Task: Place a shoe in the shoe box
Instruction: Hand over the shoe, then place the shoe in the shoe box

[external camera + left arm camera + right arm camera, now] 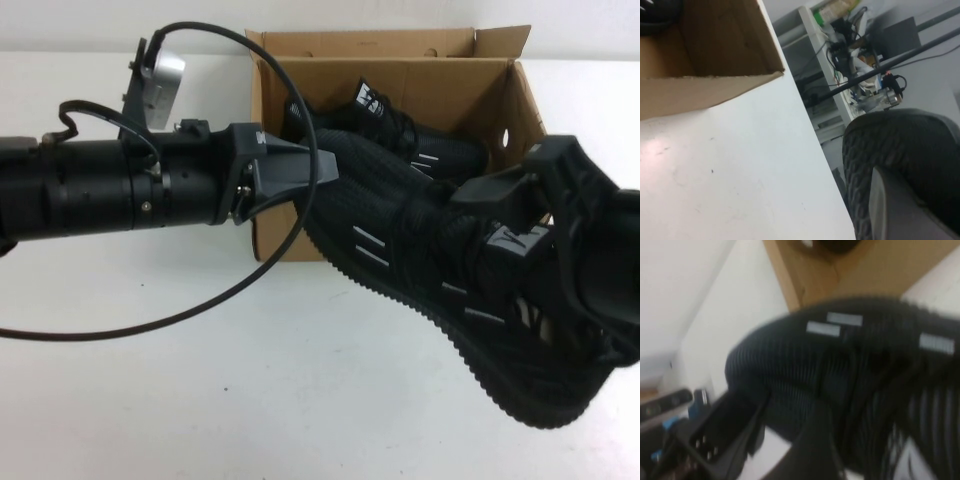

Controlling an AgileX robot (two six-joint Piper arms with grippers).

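Observation:
The shoe (420,250), a black knit sneaker with silver dashes, hangs tilted in front of the brown shoe box (280,232). Its toe is by the box's front left corner and its heel is low at the right. My left gripper (305,175) is shut on the toe end; in the left wrist view a grey finger (892,205) presses on the ribbed sole (860,165). My right gripper (505,200) is closing on the shoe at its tongue and collar. The shoe fills the right wrist view (850,365). Its black mate (400,125) lies inside the box.
The box's flaps stand open at the back (400,42). White table (200,400) spreads in front and to the left. A black cable (250,290) loops from the left arm over the table. The table's edge and shelving show in the left wrist view (840,100).

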